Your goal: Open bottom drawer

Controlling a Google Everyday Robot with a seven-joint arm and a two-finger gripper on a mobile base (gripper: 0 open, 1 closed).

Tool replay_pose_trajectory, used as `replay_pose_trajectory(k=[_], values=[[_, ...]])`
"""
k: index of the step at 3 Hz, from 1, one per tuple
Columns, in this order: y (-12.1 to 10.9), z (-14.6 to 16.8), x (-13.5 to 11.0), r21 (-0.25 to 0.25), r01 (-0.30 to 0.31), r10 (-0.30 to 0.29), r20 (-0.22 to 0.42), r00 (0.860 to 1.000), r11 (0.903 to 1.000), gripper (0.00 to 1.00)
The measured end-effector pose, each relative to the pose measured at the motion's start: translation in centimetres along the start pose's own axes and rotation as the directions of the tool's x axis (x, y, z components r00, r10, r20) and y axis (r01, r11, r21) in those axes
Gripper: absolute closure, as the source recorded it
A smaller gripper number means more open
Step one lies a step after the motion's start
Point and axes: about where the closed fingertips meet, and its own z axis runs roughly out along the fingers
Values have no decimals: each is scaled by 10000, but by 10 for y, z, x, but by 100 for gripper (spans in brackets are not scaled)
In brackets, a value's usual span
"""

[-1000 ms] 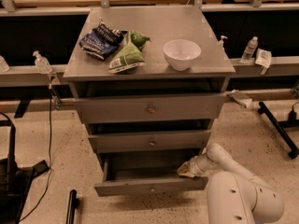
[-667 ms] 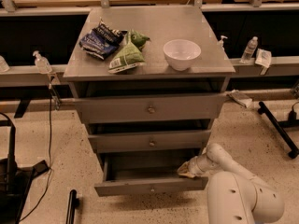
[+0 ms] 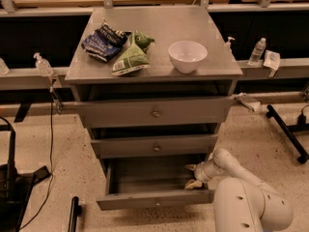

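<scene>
— Where do we find the bottom drawer (image 3: 154,200)?

— At the foot of the grey cabinet (image 3: 154,30), just above the speckled floor (image 3: 251,134). It stands pulled well out toward us, farther than the two above it. We see its narrow front panel with a small round knob (image 3: 157,204) in the middle, and the plain grey tray (image 3: 145,175) behind it lies bare to view.

— And the gripper (image 3: 192,176)?

— It is inside that drawer, at the right end of the tray and close behind the front panel. The white arm (image 3: 231,166) reaches in from the lower right, over the drawer's right corner.

— Is the hand holding anything?

— We see nothing between the fingertips (image 3: 194,183). The two pale tips stand apart, one toward the back of the tray and one near the front panel, so we read the hand as spread wide. We cannot tell whether a tip touches the drawer's side wall.

— What of the other drawers?

— The middle drawer (image 3: 155,147) sits out a little, and the top drawer (image 3: 155,113), the tallest, also stands somewhat forward of the frame.

— And on top?

— A white bowl (image 3: 187,56) to the right, a blue bag (image 3: 104,41) to the left, and a green bag (image 3: 130,58) just beside the blue one, between it and the bowl.
</scene>
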Motion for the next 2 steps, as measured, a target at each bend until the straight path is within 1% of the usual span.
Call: replay_pose_trajectory(k=[1,2], values=[[0,0,0,0,0,0,0,10000,10000,41],[13,1,-1,-411,-17,15,-33,10000,9992,64]])
